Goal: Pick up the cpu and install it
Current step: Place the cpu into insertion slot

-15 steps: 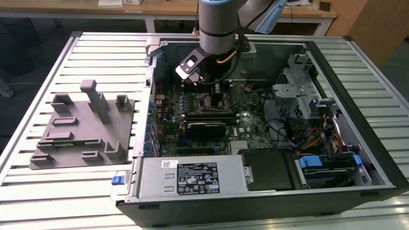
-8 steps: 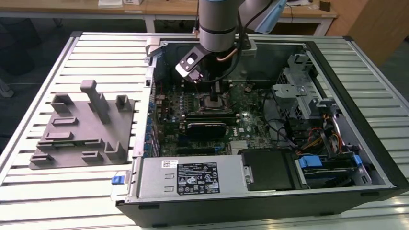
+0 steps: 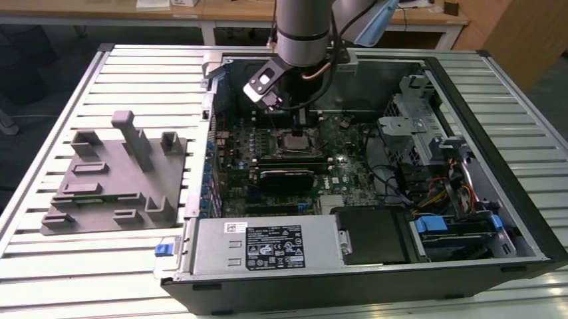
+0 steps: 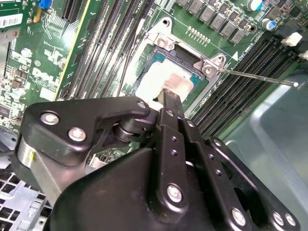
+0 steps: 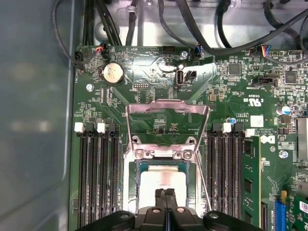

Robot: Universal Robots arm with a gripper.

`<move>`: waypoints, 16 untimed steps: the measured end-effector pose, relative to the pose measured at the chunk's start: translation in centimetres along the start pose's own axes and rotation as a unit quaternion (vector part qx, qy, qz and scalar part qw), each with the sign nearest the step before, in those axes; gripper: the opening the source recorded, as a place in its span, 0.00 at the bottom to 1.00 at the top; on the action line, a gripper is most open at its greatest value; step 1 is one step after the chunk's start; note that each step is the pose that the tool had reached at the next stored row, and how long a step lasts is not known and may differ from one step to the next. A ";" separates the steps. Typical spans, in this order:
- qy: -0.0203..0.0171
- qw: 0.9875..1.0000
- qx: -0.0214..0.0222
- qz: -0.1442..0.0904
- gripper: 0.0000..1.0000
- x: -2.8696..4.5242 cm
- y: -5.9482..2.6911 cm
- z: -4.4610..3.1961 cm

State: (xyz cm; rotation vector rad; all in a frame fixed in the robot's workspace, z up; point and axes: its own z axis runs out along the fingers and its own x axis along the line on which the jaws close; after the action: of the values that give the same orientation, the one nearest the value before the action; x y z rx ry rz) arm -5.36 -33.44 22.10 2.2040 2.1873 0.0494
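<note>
Pressing together, the jaws are clenched, black fingers seam to seam in both wrist views, with no gap and nothing pinched between them. Their tips sit right at the shiny top of the cpu (image 4: pixel 162 81), which lies flat in the motherboard's socket frame (image 4: pixel 163 42); whether they actually touch the metal, I cannot tell. The black linkage behind the jaws covers the near edge of the cpu (image 5: pixel 161 179) and that side of the socket. Just beyond, the metal load plate (image 5: pixel 166 103) stands swung open, and the thin lever rod (image 4: pixel 262 79) juts out free. Memory slots (image 5: pixel 96 168) flank the socket on both sides, with a coin battery (image 5: pixel 113 72) further on. Out in the exterior view, the arm (image 3: pixel 302 30) reaches down into the open computer case (image 3: pixel 506 186); its wrist hides part of the board, and the chip is small but can be made out there. On the exterior view's left, the grey fixture block (image 3: pixel 116 176) sits on the slatted desk (image 3: pixel 44 100), well apart.
</note>
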 end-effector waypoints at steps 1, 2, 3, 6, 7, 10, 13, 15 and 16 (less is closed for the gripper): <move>0.000 1.000 0.000 0.000 0.11 0.00 0.00 -0.07; 0.000 1.000 0.000 0.000 0.11 0.00 0.01 -0.14; 0.000 1.000 0.000 0.000 0.11 0.00 0.01 -0.24; 0.000 1.000 0.001 0.000 0.11 0.00 0.03 -0.62; 0.000 1.000 0.001 0.000 0.11 0.00 0.04 -0.77; 0.000 1.000 0.001 0.000 0.11 0.00 0.05 -1.06; 0.000 1.000 0.001 0.000 0.11 0.00 0.06 -1.31; 0.000 1.000 0.001 0.000 0.11 0.00 0.07 -1.46; 0.000 1.000 0.001 0.000 0.11 0.00 0.07 -1.53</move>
State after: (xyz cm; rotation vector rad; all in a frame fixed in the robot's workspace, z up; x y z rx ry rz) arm -5.36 -33.44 23.63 2.2054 2.1886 0.0467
